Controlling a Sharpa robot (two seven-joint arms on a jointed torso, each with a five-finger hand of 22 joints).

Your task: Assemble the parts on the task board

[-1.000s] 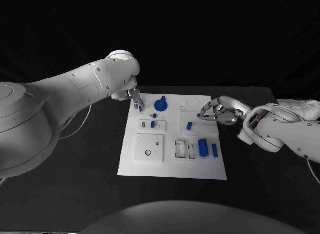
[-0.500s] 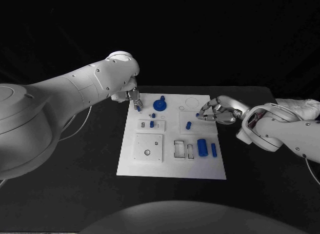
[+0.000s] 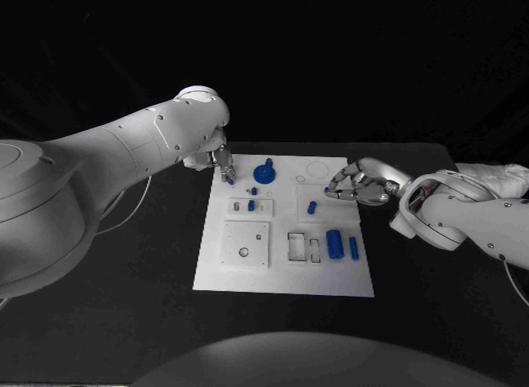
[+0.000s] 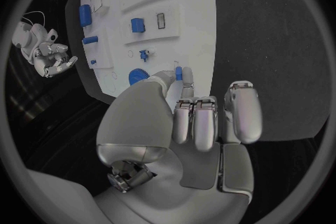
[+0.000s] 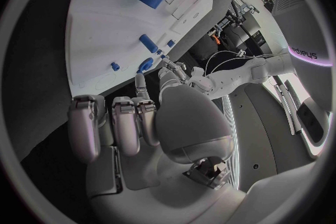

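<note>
Board: flat white rectangular task board (image 3: 283,270) lying on the matte black surface (image 3: 125,322), with shallow rectangular recesses and round holes.
Parts: smooth blue plastic pieces on the board: a round gear-like knob (image 3: 264,172), a stubby cylinder (image 3: 335,240), a slim bar (image 3: 356,247).
Left robot hand (image 3: 222,164): silver, at the board's far left corner, pinching a small blue peg (image 4: 178,73) at its fingertips.
Right robot hand (image 3: 360,184): silver, at the board's right edge, fingers curled; whether it holds anything, I cannot tell.
Writing: "sharpa", upside down on the robot's body.
</note>
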